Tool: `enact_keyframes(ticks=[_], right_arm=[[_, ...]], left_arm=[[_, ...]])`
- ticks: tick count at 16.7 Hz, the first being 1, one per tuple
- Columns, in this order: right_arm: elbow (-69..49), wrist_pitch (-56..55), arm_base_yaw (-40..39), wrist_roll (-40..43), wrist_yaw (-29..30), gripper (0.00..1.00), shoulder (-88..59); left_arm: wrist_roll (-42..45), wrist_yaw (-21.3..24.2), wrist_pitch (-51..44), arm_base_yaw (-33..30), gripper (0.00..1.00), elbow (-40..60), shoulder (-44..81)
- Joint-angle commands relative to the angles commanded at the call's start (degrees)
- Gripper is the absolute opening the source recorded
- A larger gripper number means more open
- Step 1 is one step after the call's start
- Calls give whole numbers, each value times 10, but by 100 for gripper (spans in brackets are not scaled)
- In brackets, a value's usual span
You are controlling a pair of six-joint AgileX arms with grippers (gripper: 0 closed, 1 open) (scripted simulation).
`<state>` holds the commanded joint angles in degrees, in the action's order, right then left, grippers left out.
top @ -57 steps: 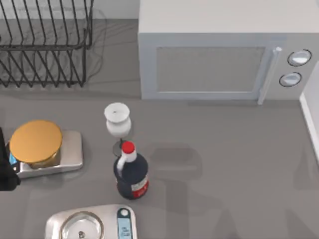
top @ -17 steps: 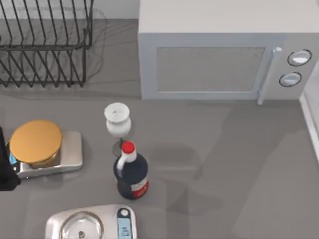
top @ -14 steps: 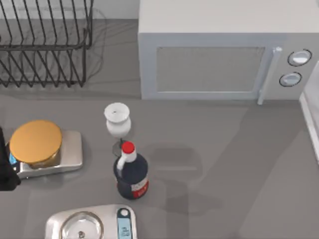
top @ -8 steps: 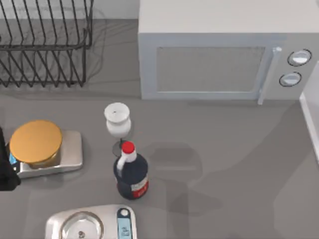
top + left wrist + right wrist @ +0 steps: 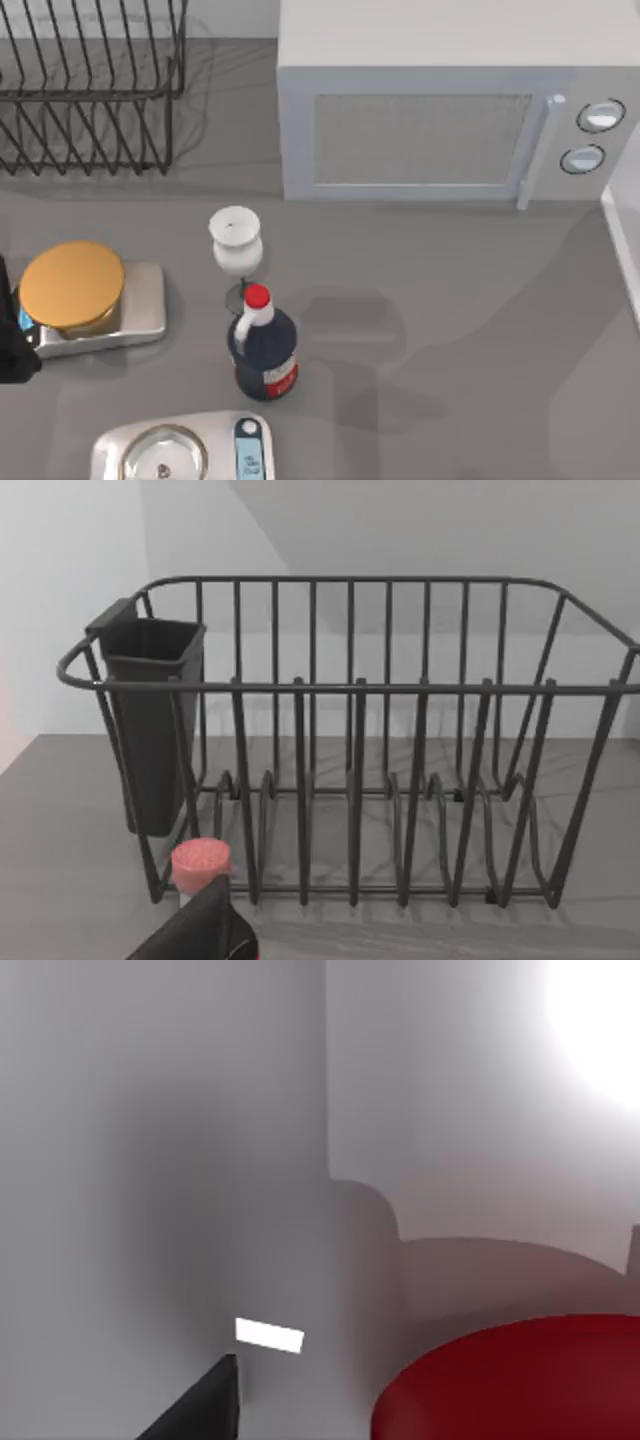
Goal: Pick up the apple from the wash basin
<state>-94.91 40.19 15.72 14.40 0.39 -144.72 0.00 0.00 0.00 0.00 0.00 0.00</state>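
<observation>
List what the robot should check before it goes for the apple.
1. Apple in sight: ok. The apple looms close in the right wrist view.
2. Apple in the basin: ok, probably. Pale basin walls rise behind it.
3. Apple uncovered: ok. Nothing lies on the part that shows.
4. Apple lined up for a grip: cannot tell. The picture's edge cuts it off.
5. Left arm out of the way: ok. It is parked at the table's left edge, beside the scale.
6. Bottle safe: ok. It stands upright on the table's left half.

light: even, soft | shadows: faint on table (image 5: pixel 480 330) | glare: right wrist corner
</observation>
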Motion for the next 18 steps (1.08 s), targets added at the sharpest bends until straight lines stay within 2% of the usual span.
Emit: enact_keyframes(ticks=[11, 18], right_arm=[[0, 0, 0, 0, 0, 2, 0], [0, 0, 0, 0, 0, 0, 0]], left_arm=[[0, 0, 0, 0, 100, 0, 0], [0, 0, 0, 0, 100, 0, 0]])
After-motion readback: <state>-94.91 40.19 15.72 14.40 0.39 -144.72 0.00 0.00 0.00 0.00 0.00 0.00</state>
